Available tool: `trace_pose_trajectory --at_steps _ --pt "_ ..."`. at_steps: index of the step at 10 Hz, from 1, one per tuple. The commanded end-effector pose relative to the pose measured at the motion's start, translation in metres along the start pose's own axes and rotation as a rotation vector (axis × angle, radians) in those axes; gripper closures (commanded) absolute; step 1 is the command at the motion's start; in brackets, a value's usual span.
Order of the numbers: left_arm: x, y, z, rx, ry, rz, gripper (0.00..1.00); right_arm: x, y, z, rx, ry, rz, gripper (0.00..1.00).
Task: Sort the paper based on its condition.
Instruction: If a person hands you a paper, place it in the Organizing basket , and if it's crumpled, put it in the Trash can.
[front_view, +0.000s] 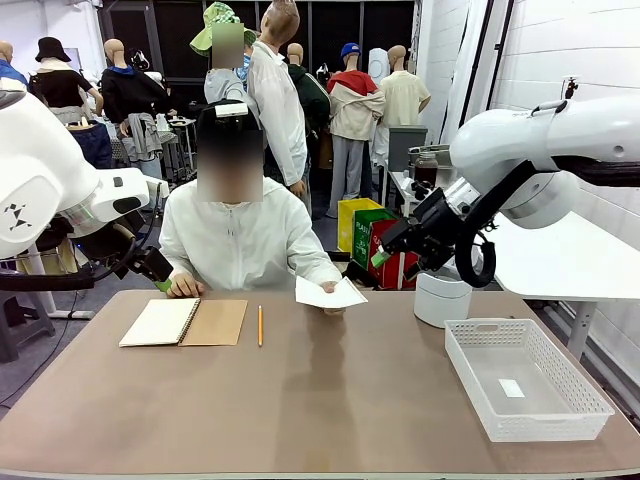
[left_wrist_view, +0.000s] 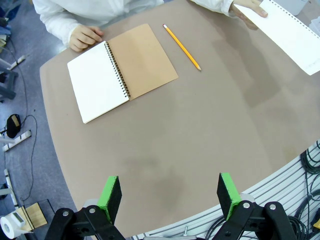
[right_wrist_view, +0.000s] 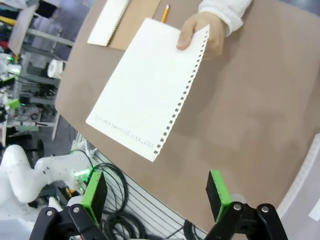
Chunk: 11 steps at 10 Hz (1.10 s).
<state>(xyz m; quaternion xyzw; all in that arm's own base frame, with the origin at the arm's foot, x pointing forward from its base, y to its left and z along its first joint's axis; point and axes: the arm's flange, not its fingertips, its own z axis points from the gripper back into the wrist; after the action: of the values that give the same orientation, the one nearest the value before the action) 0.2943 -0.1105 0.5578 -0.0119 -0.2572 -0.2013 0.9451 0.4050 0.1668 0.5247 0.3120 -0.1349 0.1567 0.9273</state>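
The person across the table holds a smooth white sheet of paper up by one corner, above the far middle of the table. Its torn edge is perforated. My right gripper hovers open to the right of the sheet and apart from it, with nothing between its green pads. My left gripper hangs open and empty over the table's left end, near the person's other hand.
An open spiral notebook with a brown cover lies at the far left, a yellow pencil beside it. A white mesh basket stands at the right. Behind it sits a white round container.
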Motion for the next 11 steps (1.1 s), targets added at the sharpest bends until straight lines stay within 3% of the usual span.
trace_pose_trajectory --at_steps 1,8,11 --pt "0.000 0.000 0.000 -0.002 -0.001 0.000 0.00 0.011 -0.020 -0.008 0.097 0.034 -0.231 0.00" --pt "0.000 0.000 0.000 -0.002 -0.001 0.000 0.00 -0.001 -0.092 -0.062 0.514 0.250 -0.658 0.00" --pt "0.000 0.000 0.000 -0.002 -0.001 0.000 0.00 -0.007 -0.112 -0.093 0.577 0.282 -0.737 0.00"
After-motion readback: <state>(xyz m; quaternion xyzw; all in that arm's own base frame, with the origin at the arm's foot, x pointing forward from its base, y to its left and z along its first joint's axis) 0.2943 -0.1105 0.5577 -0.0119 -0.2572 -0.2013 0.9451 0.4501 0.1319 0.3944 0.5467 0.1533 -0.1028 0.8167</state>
